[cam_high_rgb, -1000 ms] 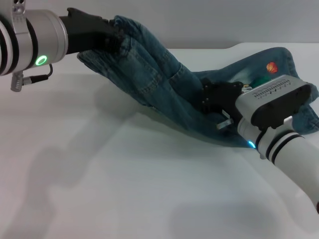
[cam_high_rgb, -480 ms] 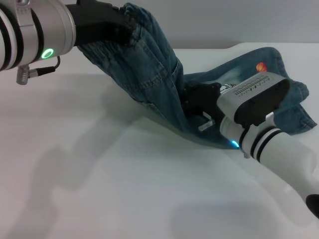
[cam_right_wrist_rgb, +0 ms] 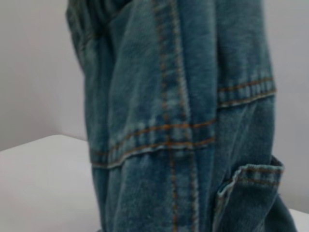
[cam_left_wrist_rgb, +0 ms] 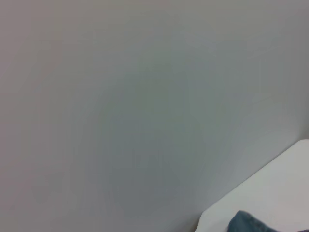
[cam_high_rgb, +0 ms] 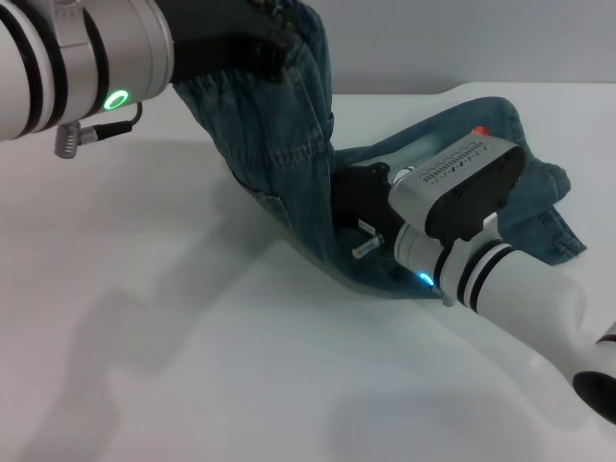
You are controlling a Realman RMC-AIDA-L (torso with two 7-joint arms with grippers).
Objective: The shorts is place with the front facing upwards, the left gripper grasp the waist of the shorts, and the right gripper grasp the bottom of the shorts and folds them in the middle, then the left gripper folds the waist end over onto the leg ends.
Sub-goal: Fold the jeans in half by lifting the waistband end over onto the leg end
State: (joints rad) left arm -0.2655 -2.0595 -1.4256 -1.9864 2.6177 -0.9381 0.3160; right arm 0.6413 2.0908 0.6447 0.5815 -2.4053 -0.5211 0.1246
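**Denim shorts lifted by the waist, lower end held down on the table**

The shorts [cam_high_rgb: 289,164] are blue denim with orange-brown topstitching. They hang in a long, creased drape from the upper left of the head view down to the white table [cam_high_rgb: 192,366], where the lower part lies bunched in soft folds toward the right. The cloth is thick and faded in pale streaks along the seams. The right wrist view shows it close: double rows of stitching running both down and across the fabric, a flat-felled seam, and the corner of a patch pocket [cam_right_wrist_rgb: 246,188] standing slightly off the surface. A small red-orange spot of print [cam_high_rgb: 478,128] peeks out on the far fold. The waist [cam_high_rgb: 289,29], gathered and puckered, is the highest point, raised well above the table.

The left gripper [cam_high_rgb: 260,38], a black claw on a silver-white cylindrical arm with black rings and a green light, is clamped on the waist at the top of the head view. The left wrist view shows only a plain grey wall, a table corner and a scrap of denim.

The right gripper [cam_high_rgb: 351,207], black on a white ribbed arm with a blue light, sits low at the table, pressed into the fold where the hanging cloth meets the flat part; its fingers are buried in denim, and whether they pinch it I cannot tell.
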